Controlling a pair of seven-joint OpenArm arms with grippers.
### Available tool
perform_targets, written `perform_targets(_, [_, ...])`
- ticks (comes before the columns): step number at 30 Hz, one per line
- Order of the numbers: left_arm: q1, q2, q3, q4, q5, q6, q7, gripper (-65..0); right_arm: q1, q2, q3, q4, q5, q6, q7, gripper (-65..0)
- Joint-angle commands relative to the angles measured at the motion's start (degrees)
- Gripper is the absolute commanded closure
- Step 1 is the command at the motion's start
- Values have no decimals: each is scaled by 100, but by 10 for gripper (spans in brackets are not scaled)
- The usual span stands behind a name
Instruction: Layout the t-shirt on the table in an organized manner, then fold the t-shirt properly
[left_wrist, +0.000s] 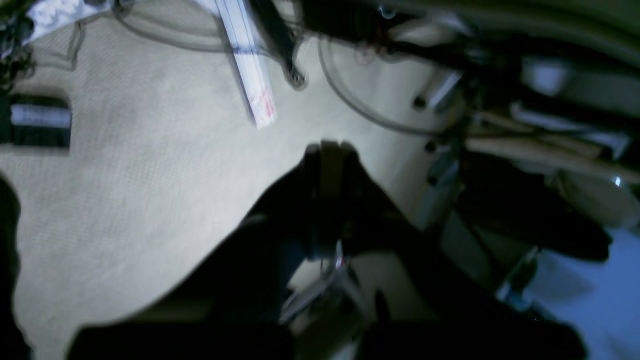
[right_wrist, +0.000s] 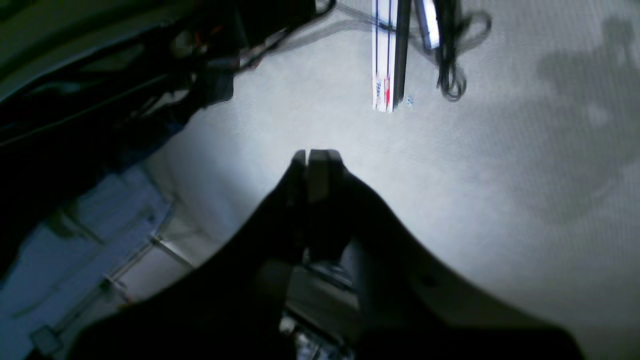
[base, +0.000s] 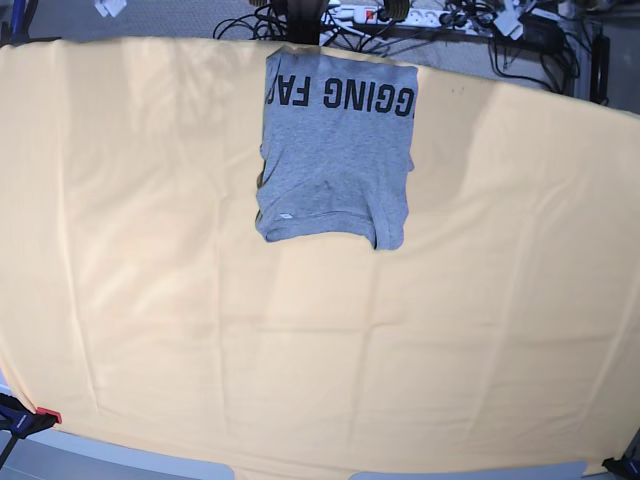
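Both pincers are pressed shut and hold nothing. The left gripper (left_wrist: 330, 146) and the right gripper (right_wrist: 316, 152) hang over what looks like pale floor. Only the base view shows the t-shirt (base: 335, 150), folded at the table's (base: 150, 300) far edge.

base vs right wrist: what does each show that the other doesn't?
Base only: the t-shirt, folded, at the far edge of the table, lettering up; cables and a power strip beyond it. No arm in view.
Right wrist only: the right end effector, shut and empty, over pale floor; a white strip; a cable loop.
Shared: nothing I can match between them.
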Motion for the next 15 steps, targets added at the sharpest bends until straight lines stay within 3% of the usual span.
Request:
perform_targets(1, [-118,-26,144,-332,179,-23,-223,0,42,68,-116,-225,-210,23,175,0])
perform_targets(5, [-883,81,852,-1941,1624,-23,-1759,0,605,63,-855,-1318,-1248,23,1401,0])
perform_targets(11, [-1875,431,1394,-3585,3536,-23,-4422,0,1362,44,-1862,-2465,-2900,23,3733,0])
perform_targets(13, [-2173,636,1419,-3858,4079,389,-4887,0,1598,-31,-2096,-2680,-3167,-92,4100,0])
perform_targets(15, [-2387,876,1419,-4006,4485,1119,-5307,0,1812,-203,-2234,-2793,-3412,-608,4144,0])
